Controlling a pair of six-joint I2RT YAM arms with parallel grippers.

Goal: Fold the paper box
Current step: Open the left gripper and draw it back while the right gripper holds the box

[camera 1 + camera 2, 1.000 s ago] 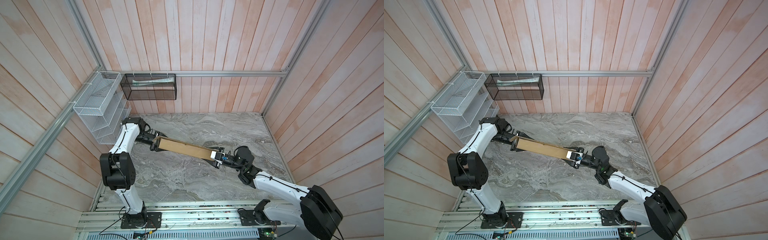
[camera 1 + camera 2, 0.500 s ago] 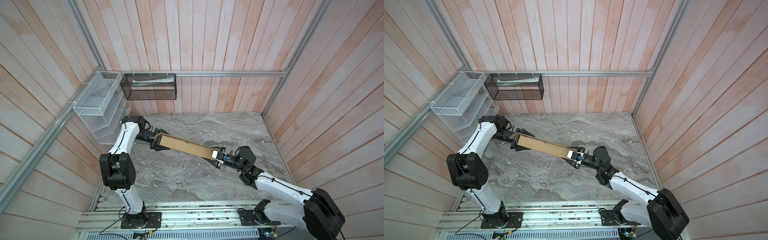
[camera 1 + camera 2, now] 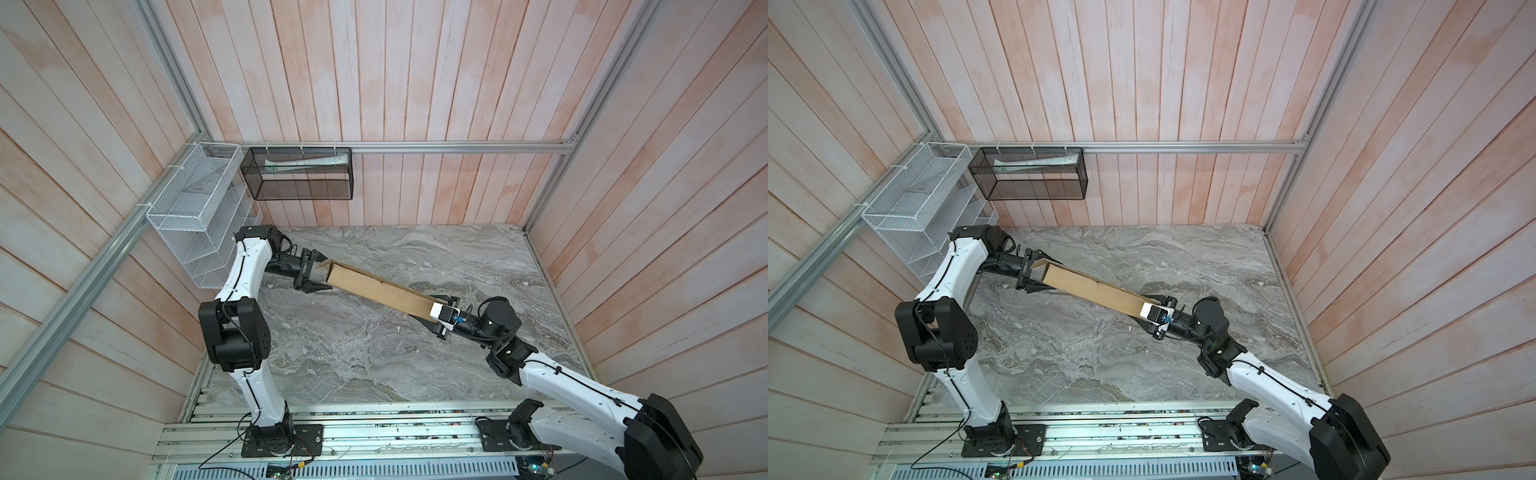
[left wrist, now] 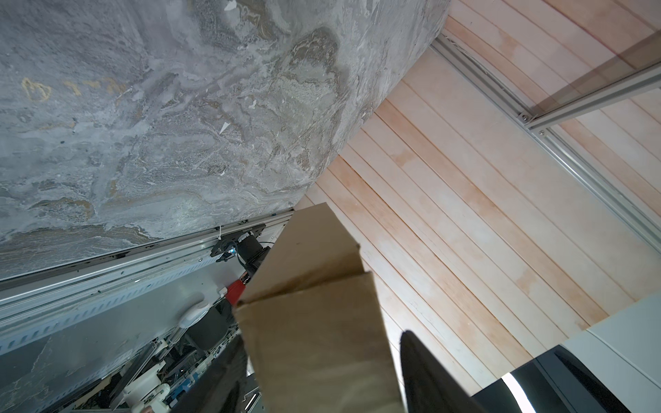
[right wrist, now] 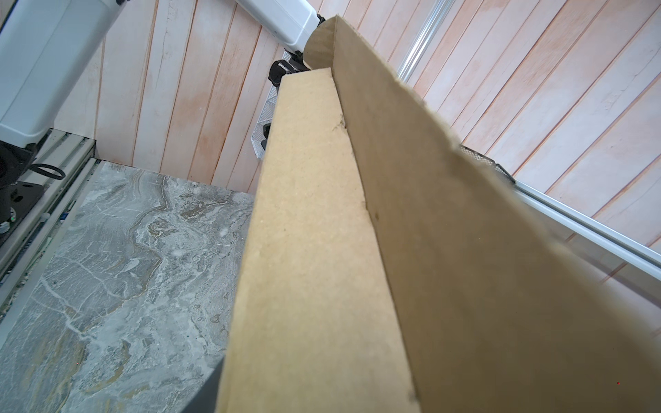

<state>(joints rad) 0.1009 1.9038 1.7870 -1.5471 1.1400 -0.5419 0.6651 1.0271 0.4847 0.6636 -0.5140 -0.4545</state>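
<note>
The paper box [image 3: 378,289] [image 3: 1096,291] is tan cardboard, folded into a long flat shape. It hangs on edge above the marble table [image 3: 374,361], slanting from back left to front right. My right gripper [image 3: 437,315] [image 3: 1152,316] is shut on its right end; in the right wrist view the box [image 5: 322,250] fills the jaws and one dark finger [image 5: 209,395] shows. My left gripper [image 3: 323,274] [image 3: 1043,273] stands open astride the left end. In the left wrist view the box [image 4: 314,321] lies between the fingers, with a thin gap at one finger [image 4: 422,364].
A white wire rack [image 3: 195,208] hangs on the left wall close behind the left arm. A black mesh basket [image 3: 299,174] holding a white tube hangs on the back wall. Wooden walls close in three sides, and a metal rail [image 3: 374,432] runs along the front.
The box and my right gripper have shifted a little to the right, and my left gripper toward the back. The left jaws have widened slightly around the box's end.
</note>
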